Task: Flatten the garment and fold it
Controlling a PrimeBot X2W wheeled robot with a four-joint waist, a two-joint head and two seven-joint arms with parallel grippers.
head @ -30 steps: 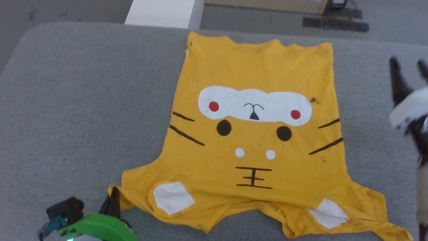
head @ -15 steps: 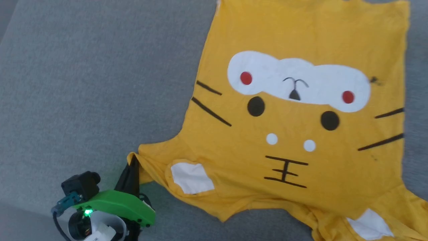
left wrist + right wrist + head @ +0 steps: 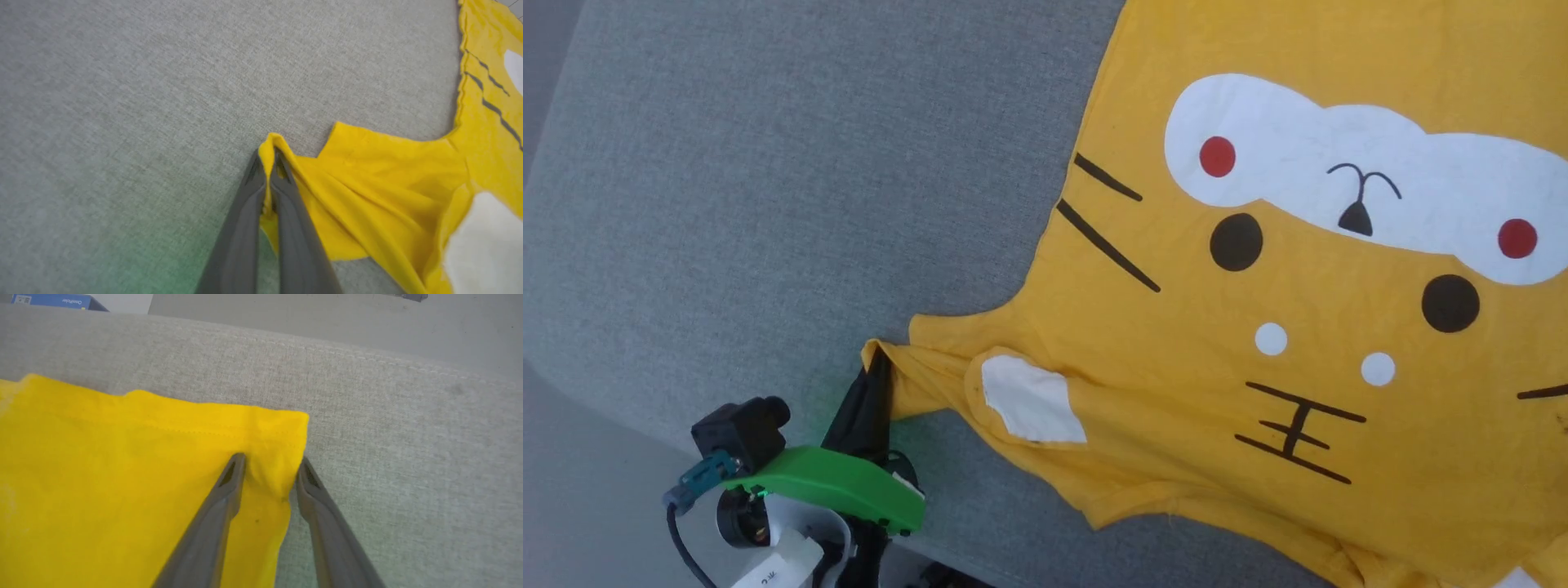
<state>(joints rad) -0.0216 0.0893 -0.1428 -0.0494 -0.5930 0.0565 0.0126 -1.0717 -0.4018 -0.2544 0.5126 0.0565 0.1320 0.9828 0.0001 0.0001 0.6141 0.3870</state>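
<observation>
- See garment spread print-up on grey pad, mostly flat, creased nr sleeve.
- See sleeve tip pinched tight betw. fingers of left gripper, no gap.
- See right gripper part-open astride hem corner; fabric bunched betw. fingers, not clamped.

The place looks like a robot test lab, with a grey fabric-covered worktop, bare grey floor and a blue labelled box.

The garment is cut off by the head view's top, right and bottom edges.
</observation>
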